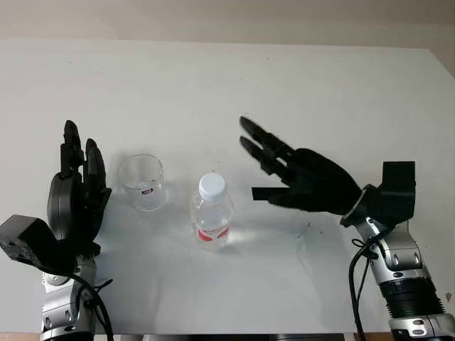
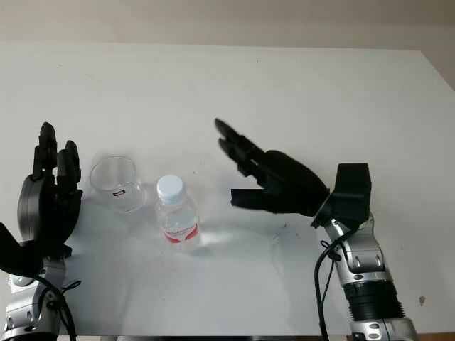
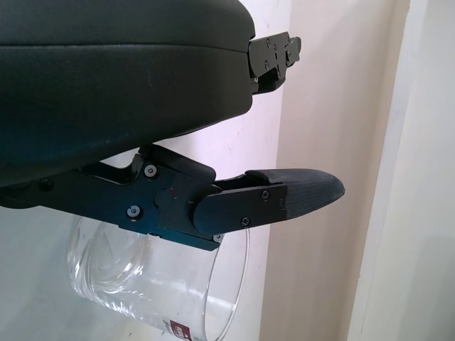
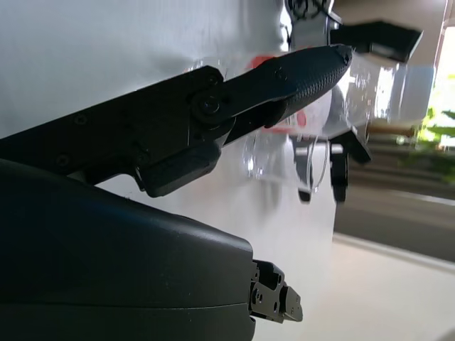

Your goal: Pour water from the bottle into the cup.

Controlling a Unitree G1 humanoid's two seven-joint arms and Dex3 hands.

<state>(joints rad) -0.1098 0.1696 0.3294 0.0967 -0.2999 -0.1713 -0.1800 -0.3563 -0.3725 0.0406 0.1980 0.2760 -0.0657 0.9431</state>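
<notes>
1. A capped bottle [image 1: 212, 211] stands upright on the white table [image 1: 284, 92], just right of an empty glass cup [image 1: 143, 182].
2. Right hand [image 1: 302, 174] holds nothing, right of the bottle.
3. Left hand [image 1: 75, 195] holds nothing, beside the cup.

head stereo: table [image 1: 298, 92] viewed from above, forward-down, 2 eyes overlapping | left wrist: cup [image 3: 156, 284] seen close | right wrist: bottle [image 4: 284, 128] seen close

On the table [image 1: 298, 85], the water bottle [image 1: 212, 210] stood just right of the glass cup [image 1: 143, 182]. The left hand [image 1: 75, 195] flanked the cup, open; the right hand [image 1: 298, 174] hovered right of the bottle, open.
</notes>
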